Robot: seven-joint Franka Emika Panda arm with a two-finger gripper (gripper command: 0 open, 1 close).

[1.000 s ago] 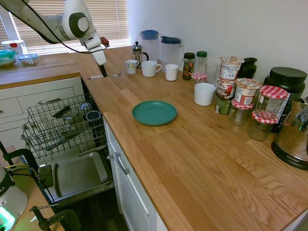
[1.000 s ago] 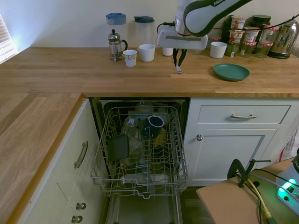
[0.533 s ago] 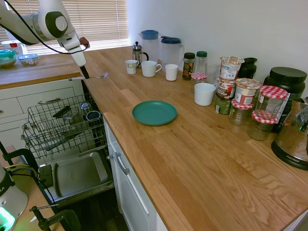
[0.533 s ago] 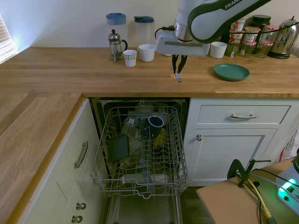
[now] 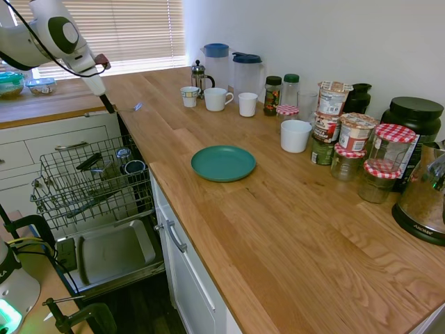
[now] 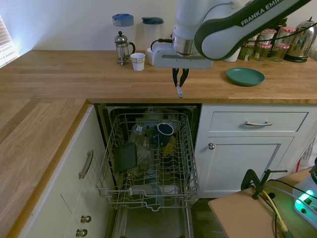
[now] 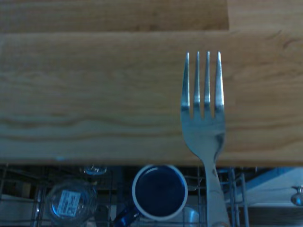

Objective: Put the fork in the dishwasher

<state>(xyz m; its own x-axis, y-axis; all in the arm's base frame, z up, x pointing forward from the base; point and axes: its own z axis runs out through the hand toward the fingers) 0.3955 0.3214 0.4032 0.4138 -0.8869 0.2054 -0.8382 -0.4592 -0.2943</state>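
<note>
Just above the counter's front edge, over the open dishwasher [image 6: 148,163], your gripper [image 6: 179,85] hangs with its fingers pinched on the fork [image 5: 125,108]. In the first exterior view the fork sticks out level from the fingertips, tines pointing inward over the counter [image 5: 278,209]. In the second exterior view only its handle end shows as a small bright tip below the fingers. The wrist view shows the fork [image 7: 206,127] lengthwise, its four tines over the wood and its handle crossing the counter edge above the rack [image 6: 153,183].

Below your gripper the rack is pulled out, and a blue mug [image 7: 159,191] stands mouth-up in it almost straight beneath the fork's handle. Beside the mug lies a clear glass [image 7: 71,203] with a label. A dark flat dish [image 6: 126,156] stands further out in the rack, toward its front.

Well off to one side of the gripper, on the counter, sits the green plate [image 6: 244,76]. Behind the gripper, near the wall, stand a French press [image 6: 122,48], a small patterned cup [image 6: 137,61] and two blue-lidded jugs [image 6: 124,27].
</note>
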